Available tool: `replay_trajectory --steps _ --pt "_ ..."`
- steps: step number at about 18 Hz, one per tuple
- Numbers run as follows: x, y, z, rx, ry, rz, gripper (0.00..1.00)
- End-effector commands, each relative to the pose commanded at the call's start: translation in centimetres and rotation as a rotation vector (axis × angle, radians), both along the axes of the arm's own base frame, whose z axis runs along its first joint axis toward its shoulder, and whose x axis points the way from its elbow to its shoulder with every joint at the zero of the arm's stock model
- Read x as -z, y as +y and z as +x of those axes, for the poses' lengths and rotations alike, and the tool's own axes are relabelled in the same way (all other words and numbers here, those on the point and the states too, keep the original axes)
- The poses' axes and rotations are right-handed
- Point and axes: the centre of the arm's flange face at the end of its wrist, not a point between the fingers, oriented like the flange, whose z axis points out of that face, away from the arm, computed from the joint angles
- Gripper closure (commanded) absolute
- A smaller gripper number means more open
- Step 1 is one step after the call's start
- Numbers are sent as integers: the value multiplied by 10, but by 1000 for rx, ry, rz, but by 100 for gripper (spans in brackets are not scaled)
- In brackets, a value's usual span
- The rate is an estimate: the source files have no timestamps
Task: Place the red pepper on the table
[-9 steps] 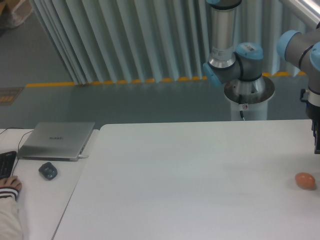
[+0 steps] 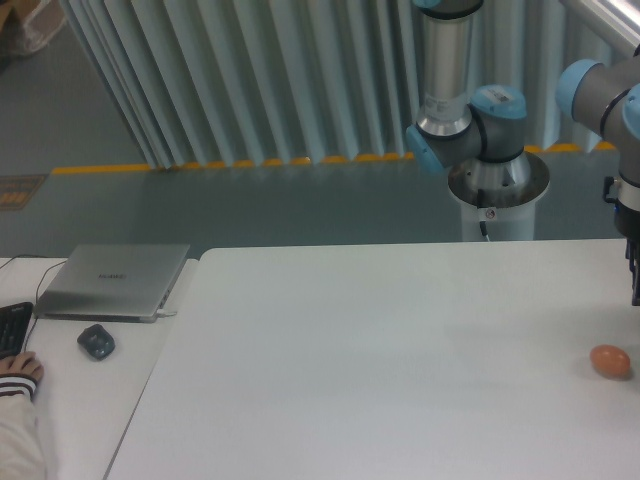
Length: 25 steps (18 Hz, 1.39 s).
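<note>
The gripper (image 2: 635, 275) sits at the table's (image 2: 380, 350) 3 o'clock edge, mostly cropped; its opening cannot be told. An orange-brown egg (image 2: 610, 360) lies just below it.

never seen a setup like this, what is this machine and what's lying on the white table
There is one view, from a fixed camera looking down over the white table. The grey and blue jointed tubes at the back are a robot arm on a pedestal. It bends out of the picture, and its tool end pokes in at the right edge, too cut off to show the jaws or anything held. The only thing on the table is a small orange-brown egg-shaped object. No red pepper is visible. On the side desk to the left are a closed laptop, a mouse and a person's hand.
</note>
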Motion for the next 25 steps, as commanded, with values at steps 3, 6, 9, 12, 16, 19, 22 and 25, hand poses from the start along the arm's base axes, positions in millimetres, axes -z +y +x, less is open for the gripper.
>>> replay_trajectory --steps 3,6,9,12,16,19,22,25 --pt "-2 -10 1 -46 3 1 0" --pt "0 -13 2 -153 5 7 0" --pt "-9 -18 1 -206 30 -2 0" --pt "-8 -23 -1 -253 28 3 0" --pt "-4 -25 -1 -264 23 5 0" --pt "-1 -39 -11 -290 17 -1 0" --pt "-9 -54 -25 -315 31 5 0" --pt "-14 -63 -36 -338 42 6 0"
